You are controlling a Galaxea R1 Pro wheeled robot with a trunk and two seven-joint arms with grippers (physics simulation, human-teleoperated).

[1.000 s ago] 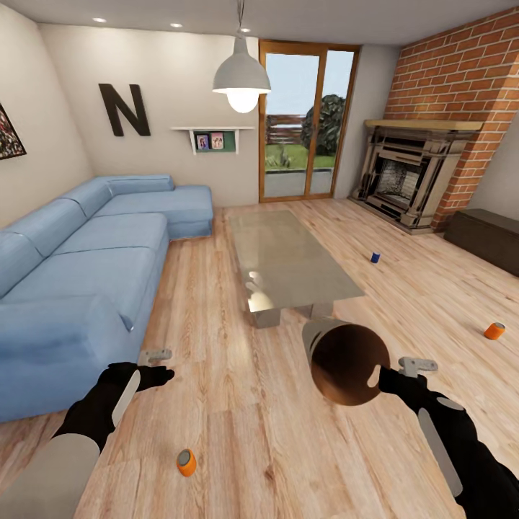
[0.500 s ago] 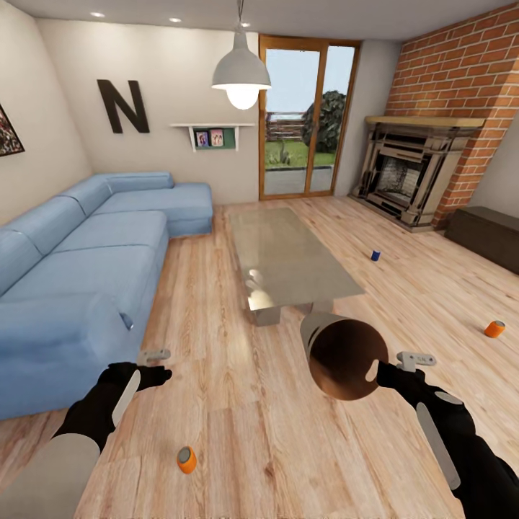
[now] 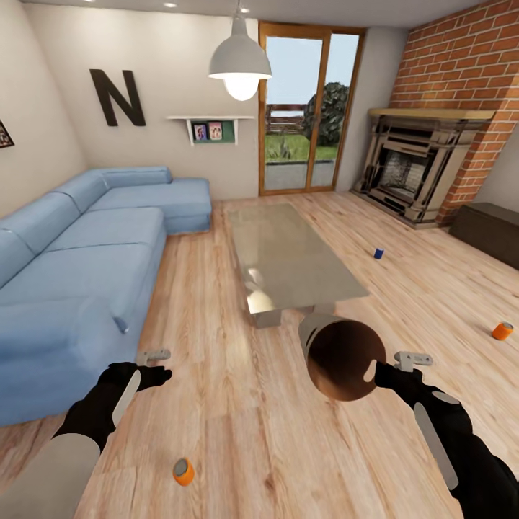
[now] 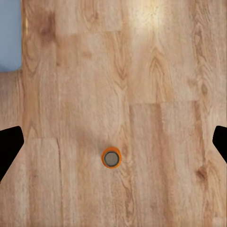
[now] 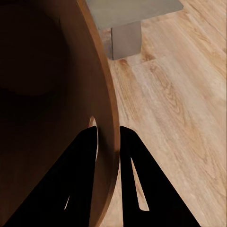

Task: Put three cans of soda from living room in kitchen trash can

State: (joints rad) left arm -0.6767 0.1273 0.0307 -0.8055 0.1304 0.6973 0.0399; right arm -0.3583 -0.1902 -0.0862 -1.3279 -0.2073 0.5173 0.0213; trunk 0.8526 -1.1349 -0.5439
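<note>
- Three cans lie on the floor [image 3: 238,432]: an orange can [image 3: 183,472] at 7 o'clock in the head view, a blue can [image 3: 378,253] at 3 o'clock, a second orange one [image 3: 502,331] at 3 o'clock.
- Right gripper [image 5: 108,137] pinches the bin [image 3: 339,358] by its rim, fingers [image 5: 130,175] narrow either side of the wall; carried mouth toward the robot, probably so cans can be dropped in.
- Left gripper [image 4: 113,142] hangs wide, holding nothing, likely readied for a grab.
- Left wrist view looks straight down on the near can's top, below the spread fingertips; the head view shows it below the hand.
- Right wrist view shows the table [image 5: 137,12] leg close behind the bin.
</note>
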